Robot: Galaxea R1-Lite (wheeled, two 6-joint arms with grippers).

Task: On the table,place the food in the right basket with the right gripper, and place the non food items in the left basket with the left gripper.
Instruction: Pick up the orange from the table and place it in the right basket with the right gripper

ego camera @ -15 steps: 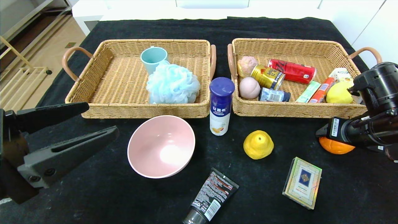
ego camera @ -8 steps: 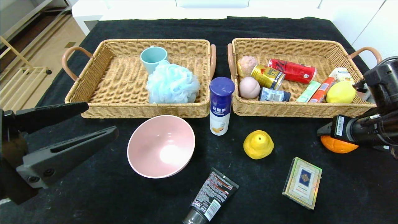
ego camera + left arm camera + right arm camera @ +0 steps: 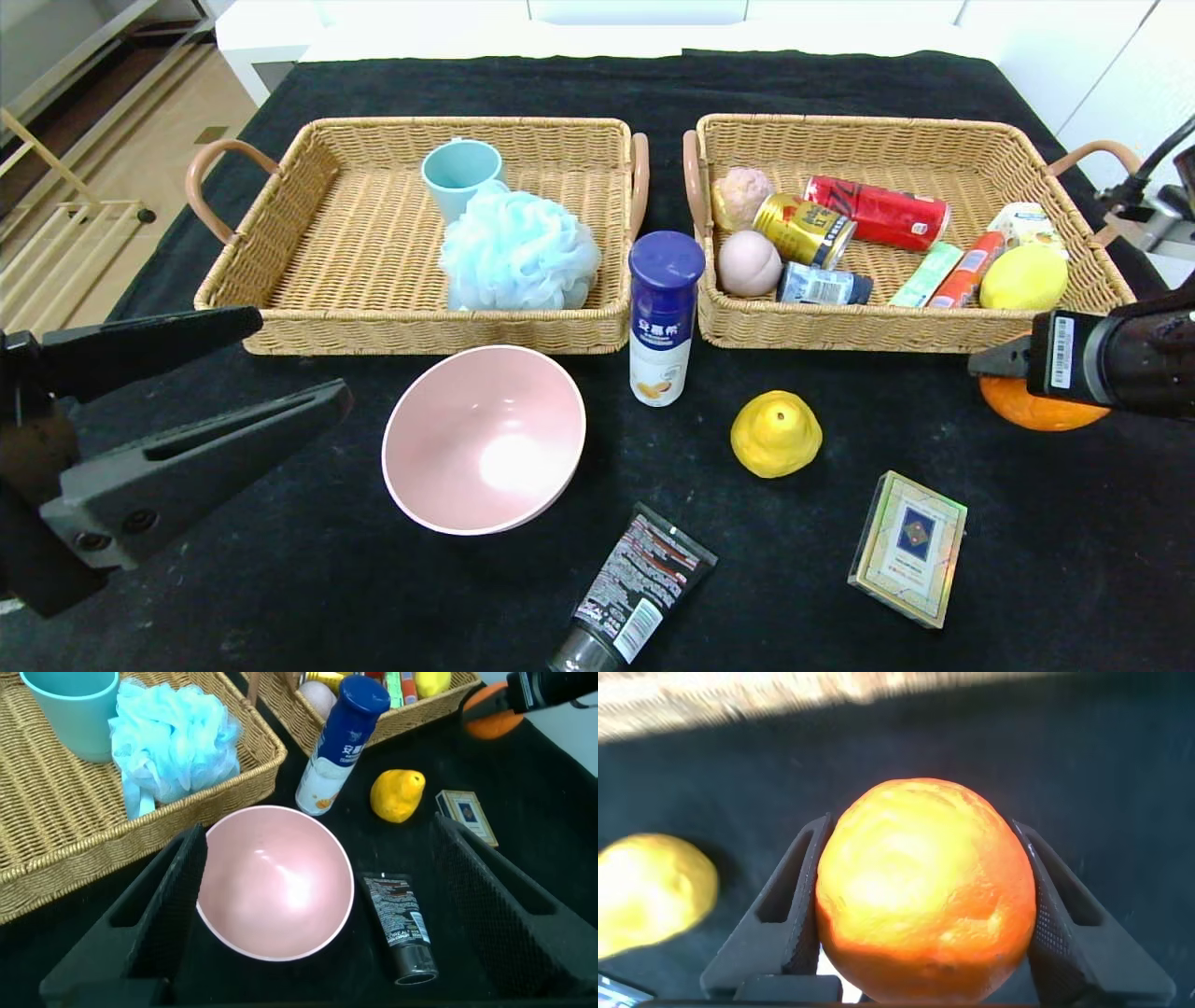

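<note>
My right gripper (image 3: 980, 369) is shut on the round orange (image 3: 1036, 413) and holds it well above the black table (image 3: 280, 579), by the front right corner of the right basket (image 3: 887, 333). In the right wrist view the orange (image 3: 924, 891) fills the space between the jaws. My left gripper (image 3: 301, 359) is open and empty at the near left, beside the pink bowl (image 3: 484, 439). The white bottle (image 3: 663, 317), yellow pear (image 3: 775, 434), card box (image 3: 907, 548) and black tube (image 3: 635, 588) lie on the table in front of both baskets. The left basket (image 3: 373, 333) stands at the back left.
The left basket holds a teal cup (image 3: 459, 175) and a blue bath sponge (image 3: 518, 250). The right basket holds a red can (image 3: 878, 213), a gold can (image 3: 803, 231), a lemon (image 3: 1022, 277) and several other foods. The bottle stands between the two baskets' front corners.
My right gripper has lifted the orange and carried it to the right, its arm drawing back toward the right edge. The left gripper has barely moved.
</note>
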